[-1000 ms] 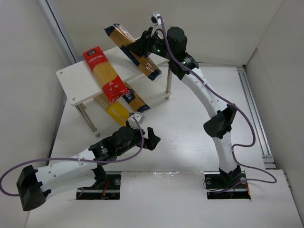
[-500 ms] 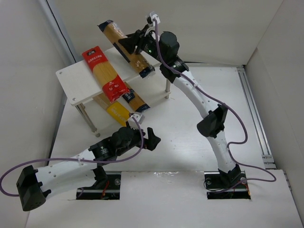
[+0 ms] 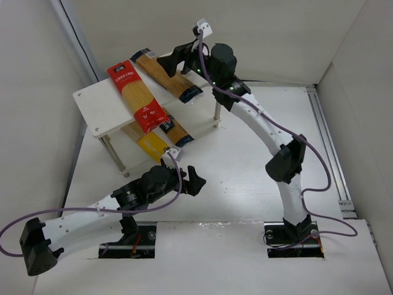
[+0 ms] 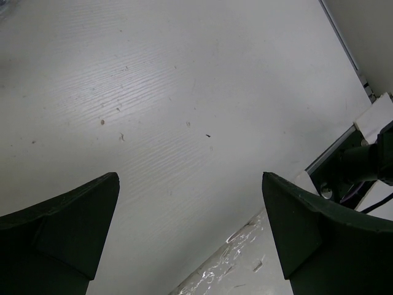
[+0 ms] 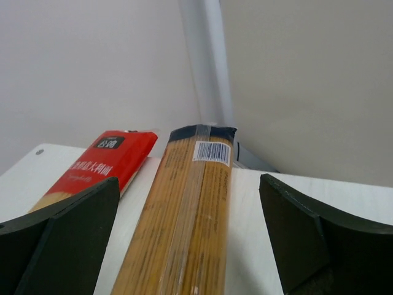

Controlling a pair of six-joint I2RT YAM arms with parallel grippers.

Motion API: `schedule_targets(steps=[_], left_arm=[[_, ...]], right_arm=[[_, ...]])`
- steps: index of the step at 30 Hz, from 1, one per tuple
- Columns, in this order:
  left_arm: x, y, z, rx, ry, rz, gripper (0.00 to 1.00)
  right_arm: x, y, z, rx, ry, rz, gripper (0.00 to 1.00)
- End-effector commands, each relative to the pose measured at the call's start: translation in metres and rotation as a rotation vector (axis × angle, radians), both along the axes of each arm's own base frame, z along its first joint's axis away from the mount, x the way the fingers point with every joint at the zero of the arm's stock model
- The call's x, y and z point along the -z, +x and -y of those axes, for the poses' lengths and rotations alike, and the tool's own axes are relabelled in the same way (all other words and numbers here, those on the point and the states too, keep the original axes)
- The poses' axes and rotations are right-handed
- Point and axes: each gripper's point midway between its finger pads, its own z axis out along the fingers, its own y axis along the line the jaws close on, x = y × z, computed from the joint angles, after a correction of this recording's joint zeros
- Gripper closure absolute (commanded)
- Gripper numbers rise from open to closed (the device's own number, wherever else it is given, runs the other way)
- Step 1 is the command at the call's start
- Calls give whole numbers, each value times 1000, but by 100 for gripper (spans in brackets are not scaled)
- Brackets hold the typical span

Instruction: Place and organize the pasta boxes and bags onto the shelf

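Note:
The orange-brown pasta pack with dark ends lies flat across the white shelf. My right gripper hovers just over it, open, its jaws standing wide on either side of the pack without touching it. The red-ended bag lies on the shelf to its left. A yellow pack and a golden-brown pack stick out on the table under the shelf. My left gripper is open over bare table, holding nothing.
The shelf stands on thin metal legs at the back left, close to the white side wall. A metal rail runs along the table's right edge. Both arm bases sit at the near edge.
The right gripper opened and let go of the orange-brown pack, which settled flat on the shelf. The left arm has barely moved.

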Motion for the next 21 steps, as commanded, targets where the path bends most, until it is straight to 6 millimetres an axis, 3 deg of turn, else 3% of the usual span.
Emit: schedule_targets(steps=[1,3,4,7,8,10,11,12,14,15,17,18,21], left_arm=[[-12,0,-1,-9,-24,16,0],[-14,3,-4,-30,-16,21,0],[-17,3,-3,-30,-12,18,0],[-21,7,-5,-54,-4,25,0],[-18,8,-5,-54,5,19,0],[-21,14,-5,-89,13,18,0],[-17,15,-3,-89,36,5,0],[-25,21,-3,-122,22,13,0],[-23,24,-4,-152,39,7,0],[-25,30,-2,-173,40,16,0],[-27,34,1,-186,37,24,0],[-30,37,5,-187,29,28,0],[-29,39,11,-172,39,33,0]], right_arm=[[-105,-41,65,85,94,189,0],[-109,-35,99,151,84,190,0],[-106,-42,116,176,70,169,0],[-89,-38,168,313,12,131,0],[-68,-49,188,362,-52,93,0],[-37,-52,229,513,-106,3,0],[-10,-69,250,568,-147,-57,0],[19,-78,265,618,-205,-129,0],[59,-97,293,717,-269,-204,0],[98,-123,305,731,-308,-271,0],[133,-148,318,779,-301,-343,0],[159,-167,327,779,-265,-391,0],[181,-195,328,725,-235,-385,0]])
